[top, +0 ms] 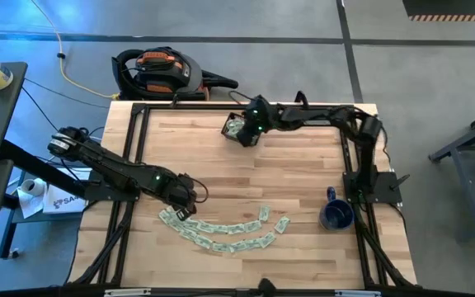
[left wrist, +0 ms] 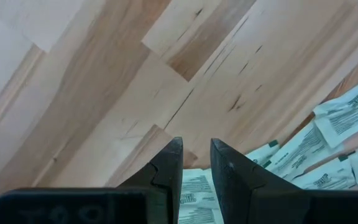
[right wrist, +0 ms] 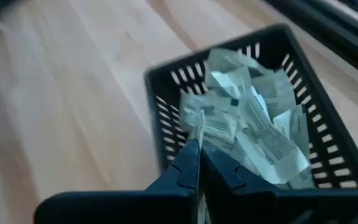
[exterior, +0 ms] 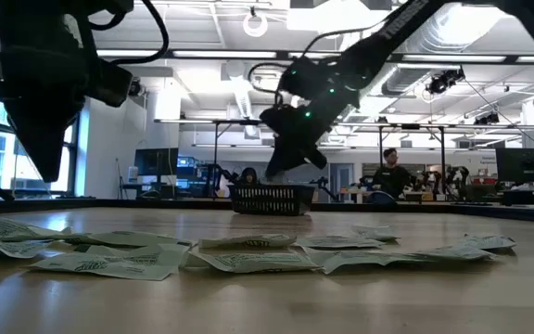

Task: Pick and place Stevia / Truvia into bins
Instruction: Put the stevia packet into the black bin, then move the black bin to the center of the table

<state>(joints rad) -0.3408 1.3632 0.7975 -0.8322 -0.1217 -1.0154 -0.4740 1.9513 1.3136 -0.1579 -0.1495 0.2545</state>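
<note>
Many pale green and white Stevia sachets (top: pixel 221 235) lie flat in a curved row near the table's front edge, also seen in the low view (exterior: pixel 248 255). My left gripper (left wrist: pixel 196 149) hangs open above the row's left end (top: pixel 184 205), pointing down, with nothing between its fingers. The dark slatted basket (top: pixel 236 128) stands near the far edge and holds several sachets (right wrist: pixel 253 118). My right gripper (right wrist: pixel 199 152) is shut just above the basket's near rim (right wrist: pixel 166 93), and a sachet shows at its fingertips. My right gripper pinches a sachet between its two fingers. A pale edge of the sachet (right wrist: pixel 196 127) sticks out past the fingertips. The fingers slant down toward the basket from the table's right. The sachet is lifted clear, over the basket's rim.
A dark blue mug (top: pixel 335 214) stands at the right, near the right arm's base. Bare wood lies between the row and the basket. A black and orange device (top: pixel 159 70) sits beyond the far edge. People (exterior: pixel 392 176) sit in the room behind.
</note>
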